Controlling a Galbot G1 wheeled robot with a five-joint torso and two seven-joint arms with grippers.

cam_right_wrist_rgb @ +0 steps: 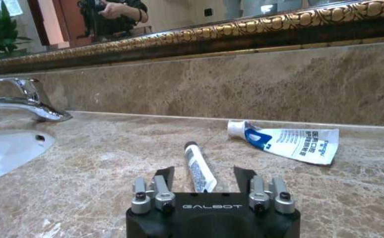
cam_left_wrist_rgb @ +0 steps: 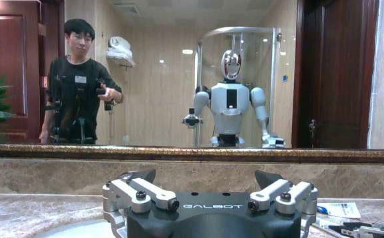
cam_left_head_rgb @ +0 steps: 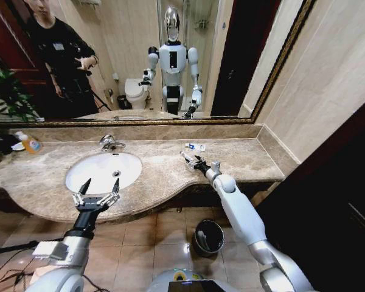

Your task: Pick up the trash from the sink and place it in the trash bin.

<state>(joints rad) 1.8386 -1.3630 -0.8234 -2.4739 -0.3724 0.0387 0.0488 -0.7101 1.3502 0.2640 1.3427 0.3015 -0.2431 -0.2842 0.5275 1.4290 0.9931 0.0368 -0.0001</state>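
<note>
The trash in view is a thin white tube (cam_right_wrist_rgb: 197, 166) and a blue-printed white tube (cam_right_wrist_rgb: 290, 142), both lying on the marble counter to the right of the sink (cam_left_head_rgb: 103, 171). My right gripper (cam_left_head_rgb: 190, 159) rests low on the counter, open, with the thin tube (cam_left_head_rgb: 187, 156) between its fingers (cam_right_wrist_rgb: 163, 174). The blue-printed tube (cam_left_head_rgb: 196, 146) lies just beyond it by the backsplash. My left gripper (cam_left_head_rgb: 98, 190) hangs open over the sink's front rim, holding nothing. The trash bin (cam_left_head_rgb: 208, 236) stands on the floor below the counter, black with a shiny rim.
A chrome faucet (cam_left_head_rgb: 110, 143) rises behind the basin. An orange-liquid bottle (cam_left_head_rgb: 29, 143) and a plant (cam_left_head_rgb: 1, 100) sit at the counter's far left. A gold-framed mirror (cam_left_head_rgb: 170, 120) runs along the back wall; a wall closes the right end.
</note>
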